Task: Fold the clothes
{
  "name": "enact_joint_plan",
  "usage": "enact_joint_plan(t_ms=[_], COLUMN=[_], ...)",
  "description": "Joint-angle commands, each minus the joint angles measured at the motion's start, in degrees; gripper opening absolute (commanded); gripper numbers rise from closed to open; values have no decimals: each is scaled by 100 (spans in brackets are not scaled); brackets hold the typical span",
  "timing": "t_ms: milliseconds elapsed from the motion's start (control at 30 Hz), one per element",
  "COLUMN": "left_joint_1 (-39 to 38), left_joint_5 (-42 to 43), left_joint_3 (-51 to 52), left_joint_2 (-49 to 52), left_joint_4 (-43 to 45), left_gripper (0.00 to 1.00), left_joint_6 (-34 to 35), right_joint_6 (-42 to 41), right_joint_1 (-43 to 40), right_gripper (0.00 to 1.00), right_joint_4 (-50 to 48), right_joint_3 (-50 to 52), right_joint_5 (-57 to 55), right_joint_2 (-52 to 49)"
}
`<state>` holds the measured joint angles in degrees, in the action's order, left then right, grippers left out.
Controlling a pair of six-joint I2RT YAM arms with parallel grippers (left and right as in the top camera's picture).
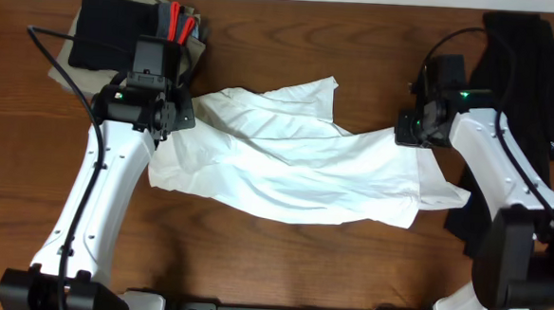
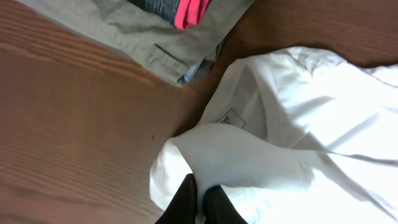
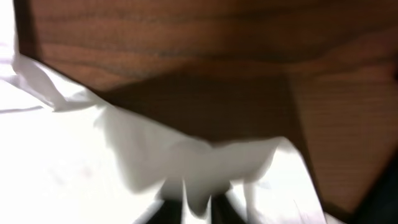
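The T-shirt (image 1: 295,165) lies spread across the middle of the table (image 1: 292,42). Behind its left end sits a stack of folded garments (image 1: 113,28). Just beside its right end lies a loose garment (image 1: 527,102). The left gripper (image 1: 179,112) meets the T-shirt's left edge, and the right gripper (image 1: 413,134) meets its right edge.

Place: robot lab bench, by the look of it.
Table (image 1: 281,260): one plain wood-grain top.
Arms: white left arm (image 1: 94,193) and right arm (image 1: 491,152) rise from the table's near edge, cables trailing.
Clothes: shirt (image 1: 295,165) mid-table, pile (image 1: 113,23) at its far-left corner, black garment (image 1: 528,73) along its right side.
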<state>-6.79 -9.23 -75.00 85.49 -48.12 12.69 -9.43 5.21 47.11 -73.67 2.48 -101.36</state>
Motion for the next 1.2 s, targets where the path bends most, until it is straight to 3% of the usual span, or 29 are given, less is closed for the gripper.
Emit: enact_joint_plan(t_ms=[0,133,300,433,833,1167], left_joint_1=[31,31,35,35,35,35], left_joint_5=[-72,-72,-72,-72,-72,-72], left_joint_3=[-22,-22,-22,-22,-22,-22], left_joint_2=[24,24,24,24,24,24], left_joint_4=[81,155,197,223,216,216], left_gripper=[6,6,6,6,6,6], left_joint_6=[72,70,72,70,50,48], right_joint_6=[138,136,136,35,-352,-533], right_joint_1=[-96,-160,-258,-258,-275,-538], right_gripper=[26,42,45,45,47,56], right_joint_4=[87,833,1930,2186,1167,186], right_joint_3=[-74,-144,-136,87,1303,1963], right_joint_5=[286,339,363,365,273,-205], right_joint_2=[52,310,487,487,487,481])
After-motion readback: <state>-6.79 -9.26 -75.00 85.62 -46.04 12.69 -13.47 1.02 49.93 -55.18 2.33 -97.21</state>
